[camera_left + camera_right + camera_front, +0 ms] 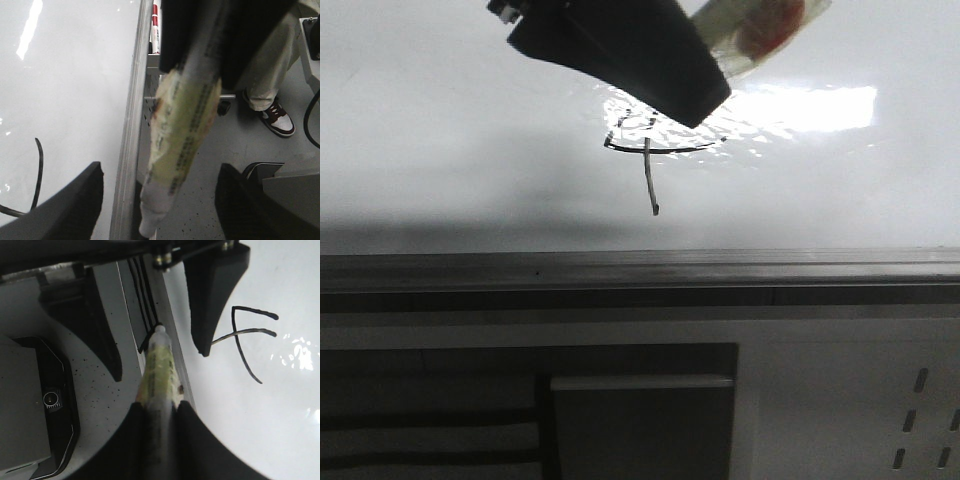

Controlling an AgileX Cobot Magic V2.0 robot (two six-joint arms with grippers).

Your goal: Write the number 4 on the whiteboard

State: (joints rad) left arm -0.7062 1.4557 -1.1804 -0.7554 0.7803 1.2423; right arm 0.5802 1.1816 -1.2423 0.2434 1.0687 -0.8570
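Note:
The whiteboard (440,150) fills the front view, with its grey edge rail (640,270) along the front. The number 4 (647,160) is drawn in thin dark strokes partly in the glare; it also shows in the right wrist view (250,330). My right gripper (157,407) is shut on a tape-wrapped marker (159,365). The marker's white end hangs beyond the board's edge, over the floor. My left gripper (160,170) is open, with its fingers (75,205) wide on either side of the marker (185,120) and not touching it. A dark finger (620,50) covers the top of the 4.
A person's legs and shoe (277,117) stand on the grey floor beside the board. A red-and-white marker (155,25) lies by the rail (132,125). A black box (45,405) sits on the floor. A white perforated panel (920,400) is below the board.

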